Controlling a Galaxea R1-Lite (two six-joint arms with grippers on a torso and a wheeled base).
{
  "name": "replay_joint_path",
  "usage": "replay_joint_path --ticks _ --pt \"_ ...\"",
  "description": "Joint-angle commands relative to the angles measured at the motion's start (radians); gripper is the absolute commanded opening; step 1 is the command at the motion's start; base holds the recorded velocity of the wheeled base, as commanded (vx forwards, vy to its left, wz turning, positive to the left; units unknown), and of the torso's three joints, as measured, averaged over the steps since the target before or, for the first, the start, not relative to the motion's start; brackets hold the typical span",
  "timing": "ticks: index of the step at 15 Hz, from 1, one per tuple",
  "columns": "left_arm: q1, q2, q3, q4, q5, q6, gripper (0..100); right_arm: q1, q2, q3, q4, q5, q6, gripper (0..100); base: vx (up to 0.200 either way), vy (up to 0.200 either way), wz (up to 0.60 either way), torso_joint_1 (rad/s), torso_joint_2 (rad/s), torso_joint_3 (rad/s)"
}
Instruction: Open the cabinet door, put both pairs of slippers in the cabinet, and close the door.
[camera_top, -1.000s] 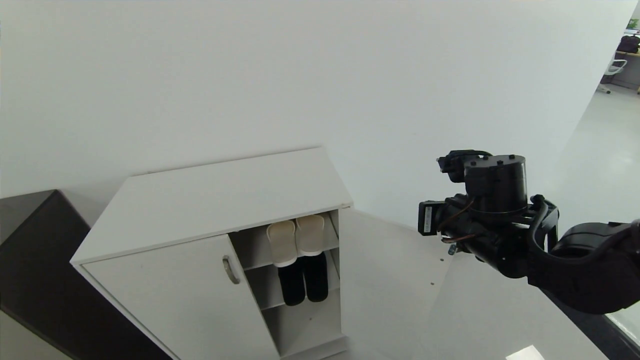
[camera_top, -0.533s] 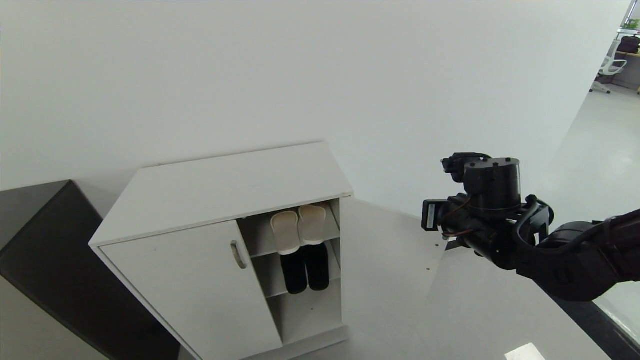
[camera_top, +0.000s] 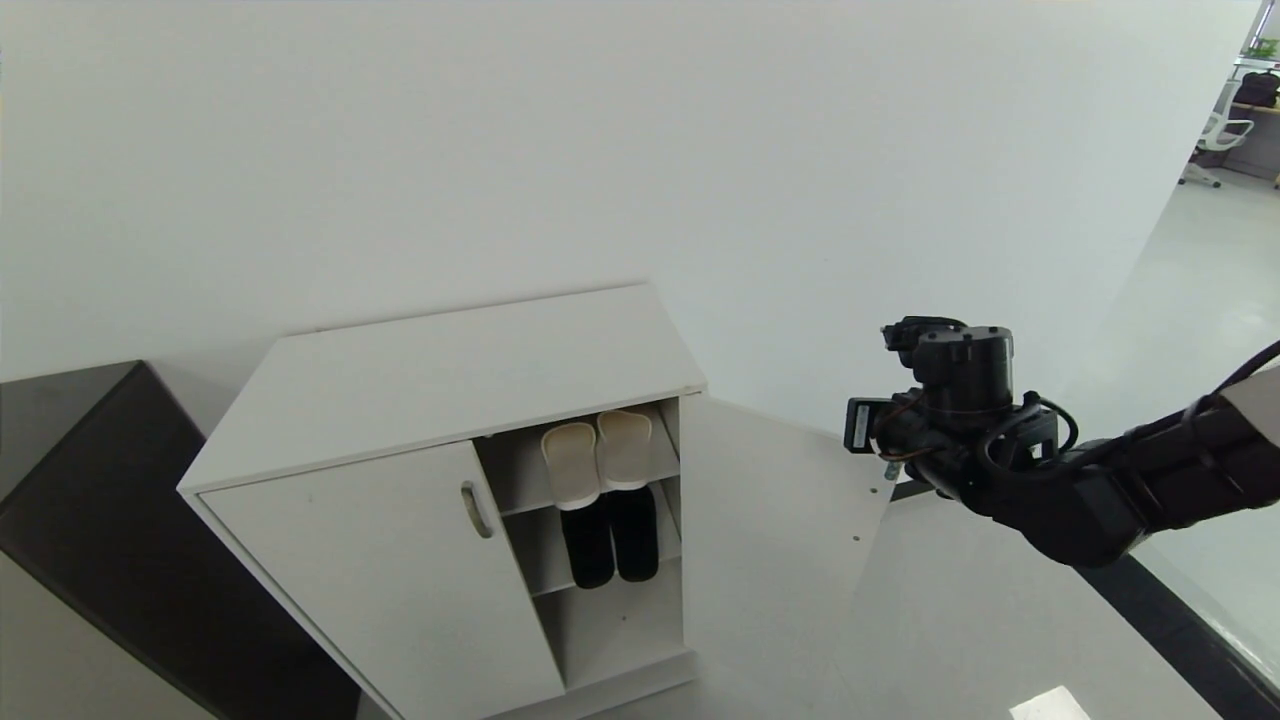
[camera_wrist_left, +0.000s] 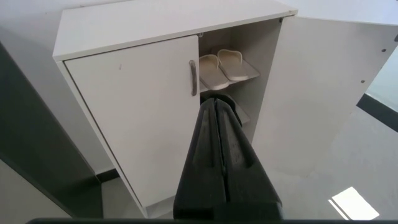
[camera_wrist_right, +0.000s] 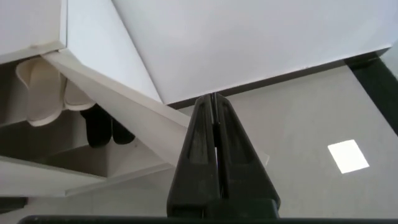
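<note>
Left fingers (camera_wrist_left: 205, 134): pressed together, nothing held. They are pointed at the front of the cabinet (camera_wrist_left: 155, 25), roughly in line with the handle (camera_wrist_left: 193, 77) of the closed left door (camera_wrist_left: 137, 118), and are held clear of it.

Right fingers (camera_wrist_right: 200, 134): likewise closed on nothing. The top edge of the open right door (camera_wrist_right: 143, 118) is seen passing behind them, and contact with it cannot be judged. In the head view the right arm (camera_top: 1080, 490) is noted just beside the outer edge of that door, which is swung wide.

White slippers (camera_top: 598, 458): located on the upper shelf of the open compartment, side by side, with their ends overhanging the shelf edge. Black slippers (camera_top: 610, 545): located on the shelf directly below, also side by side.

A dark panel (camera_top: 90, 520) is recorded against the cabinet's left side, and a white wall (camera_top: 640, 150) behind it.
</note>
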Motion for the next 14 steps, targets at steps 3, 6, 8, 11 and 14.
replay_joint_path --ticks 3,6,8,11,14 --pt "0.000 0.000 0.000 0.000 0.001 0.000 0 -0.049 0.100 -0.021 -0.038 0.003 -0.001 0 0.000 0.000 0.00 0.000 0.00 0.000" --pt "0.000 0.000 0.000 0.000 0.000 -0.002 0 -0.053 0.117 -0.027 -0.041 0.003 -0.001 0 0.000 0.000 0.00 0.000 0.00 0.000" --pt "0.000 0.000 0.000 0.000 0.001 -0.002 0 -0.055 0.127 -0.025 -0.042 0.014 -0.001 0 0.000 0.000 0.00 0.000 0.00 0.000" --pt "0.000 0.000 0.000 0.000 0.001 -0.002 0 -0.052 0.127 -0.019 -0.041 0.014 -0.001 0 0.000 0.000 0.00 0.000 0.00 0.000" --pt "0.000 0.000 0.000 0.000 0.001 -0.002 0 -0.030 0.120 -0.001 -0.041 0.012 -0.001 0 0.000 0.000 0.00 0.000 0.00 0.000"
